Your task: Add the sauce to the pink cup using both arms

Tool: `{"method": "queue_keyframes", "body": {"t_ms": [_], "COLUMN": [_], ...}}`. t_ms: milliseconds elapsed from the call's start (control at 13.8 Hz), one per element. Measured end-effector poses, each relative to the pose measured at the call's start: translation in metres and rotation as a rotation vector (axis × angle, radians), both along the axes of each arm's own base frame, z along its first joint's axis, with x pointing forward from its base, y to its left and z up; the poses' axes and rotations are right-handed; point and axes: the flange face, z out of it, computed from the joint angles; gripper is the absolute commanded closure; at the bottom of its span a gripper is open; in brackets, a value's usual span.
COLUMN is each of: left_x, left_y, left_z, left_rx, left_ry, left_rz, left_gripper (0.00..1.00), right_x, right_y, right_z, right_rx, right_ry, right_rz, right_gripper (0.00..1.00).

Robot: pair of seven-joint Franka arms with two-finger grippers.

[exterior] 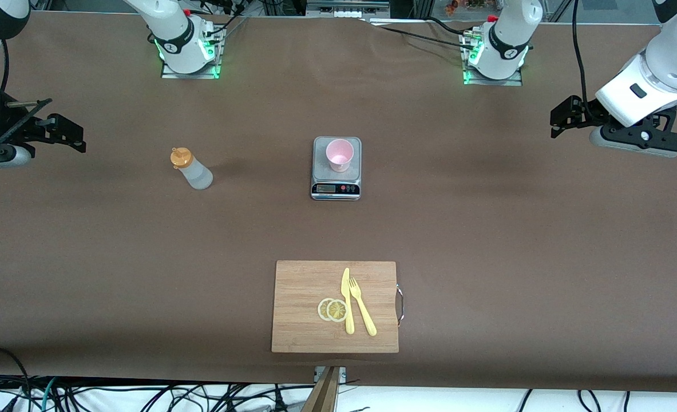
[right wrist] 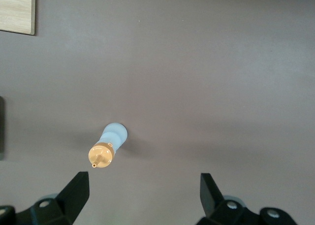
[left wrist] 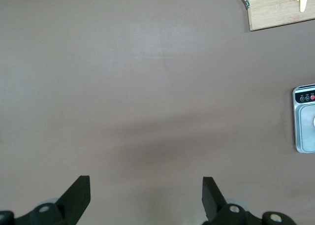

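The sauce (exterior: pixel 191 169) is a whitish squeeze bottle with an orange cap, standing on the brown table toward the right arm's end. The right wrist view shows the sauce (right wrist: pixel 109 145) from above, just ahead of one finger. The pink cup (exterior: pixel 339 154) stands upright on a grey scale (exterior: pixel 336 189) at mid-table. My right gripper (exterior: pixel 78 139) (right wrist: pixel 144 176) hangs open over the table's end, apart from the bottle. My left gripper (exterior: pixel 554 121) (left wrist: pixel 145 180) hangs open over bare table at the left arm's end, with the scale (left wrist: pixel 305 119) at that view's edge.
A wooden cutting board (exterior: pixel 335 306) lies nearer the front camera than the scale, carrying two lemon slices (exterior: pixel 332 309), a yellow knife (exterior: pixel 347 300) and a yellow fork (exterior: pixel 362 306). Its corner shows in both wrist views (left wrist: pixel 278 11) (right wrist: pixel 17 11).
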Motion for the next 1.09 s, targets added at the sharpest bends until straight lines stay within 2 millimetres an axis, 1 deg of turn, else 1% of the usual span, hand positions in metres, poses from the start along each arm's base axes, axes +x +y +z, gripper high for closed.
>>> {"method": "queue_keyframes", "body": {"t_ms": [1087], "left_x": [0.0], "left_y": [0.0024], "left_z": [-0.0002], "left_rx": [0.0], "left_ry": [0.003], "left_rz": [0.004], "left_gripper": [0.0], "right_x": [0.0021], "right_y": [-0.0003], "right_z": [0.0003], "right_rx": [0.0], "right_ry": [-0.013], "right_rz": [-0.001], "right_gripper": [0.0]}}
